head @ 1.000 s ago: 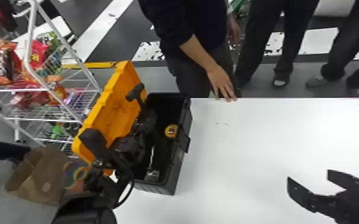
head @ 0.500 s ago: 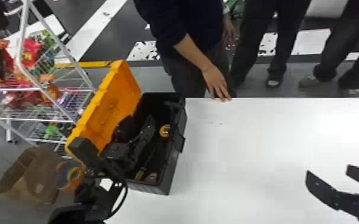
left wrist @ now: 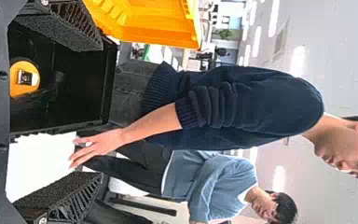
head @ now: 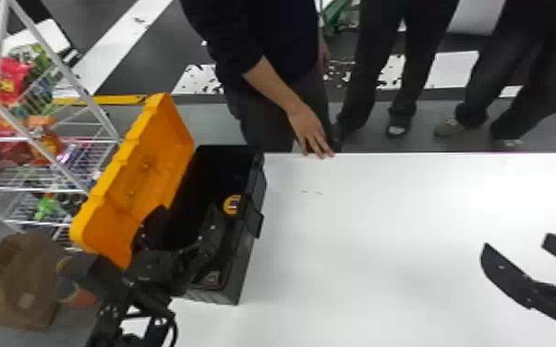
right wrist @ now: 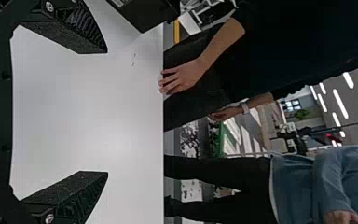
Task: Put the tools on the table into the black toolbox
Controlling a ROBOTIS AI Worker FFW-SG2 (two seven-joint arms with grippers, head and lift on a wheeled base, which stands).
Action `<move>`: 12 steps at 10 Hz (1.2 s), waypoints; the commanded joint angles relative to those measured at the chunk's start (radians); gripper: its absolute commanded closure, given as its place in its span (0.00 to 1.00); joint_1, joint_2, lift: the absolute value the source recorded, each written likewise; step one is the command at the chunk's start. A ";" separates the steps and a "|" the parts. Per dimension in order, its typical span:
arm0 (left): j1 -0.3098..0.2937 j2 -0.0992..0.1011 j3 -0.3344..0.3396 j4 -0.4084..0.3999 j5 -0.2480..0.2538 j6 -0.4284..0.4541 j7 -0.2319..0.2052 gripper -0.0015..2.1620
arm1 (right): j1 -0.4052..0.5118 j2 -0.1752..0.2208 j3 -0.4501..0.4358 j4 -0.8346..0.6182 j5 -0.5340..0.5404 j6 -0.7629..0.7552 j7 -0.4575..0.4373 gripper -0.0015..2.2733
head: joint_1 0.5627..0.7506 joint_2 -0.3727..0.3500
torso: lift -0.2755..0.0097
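The black toolbox stands at the table's left with its orange lid raised. A round yellow tape measure lies inside by the right wall; in the left wrist view the tape measure is farther off than the fingers. Over the toolbox's near part is my left gripper, open and holding nothing, hiding some contents. The left gripper has wide-spread fingers in its own view. My right gripper hangs open above the table's right; the right gripper has only white tabletop between its fingers.
A person's hand rests on the far edge of the white table, just right of the toolbox. Beyond the lid stands a wire rack with snack bags; a brown bag sits on the floor at left.
My left gripper has come back toward the near side of the toolbox, turning as it came. The open right gripper has moved right and a little forward. The head view has shifted slightly.
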 commanded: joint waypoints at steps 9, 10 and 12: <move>0.134 0.004 -0.237 0.140 -0.155 -0.555 0.167 0.01 | 0.093 0.033 -0.133 0.230 -0.041 -0.577 -0.060 0.04 | 0.70 0.48 | 0.83; 0.135 0.004 -0.252 0.162 -0.170 -0.604 0.187 0.01 | 0.107 0.033 -0.134 0.231 -0.043 -0.610 -0.060 0.04 | 0.70 0.44 | 0.83; 0.135 0.002 -0.275 0.192 -0.198 -0.650 0.218 0.01 | 0.114 0.033 -0.133 0.239 -0.047 -0.635 -0.059 0.04 | 0.70 0.41 | 0.83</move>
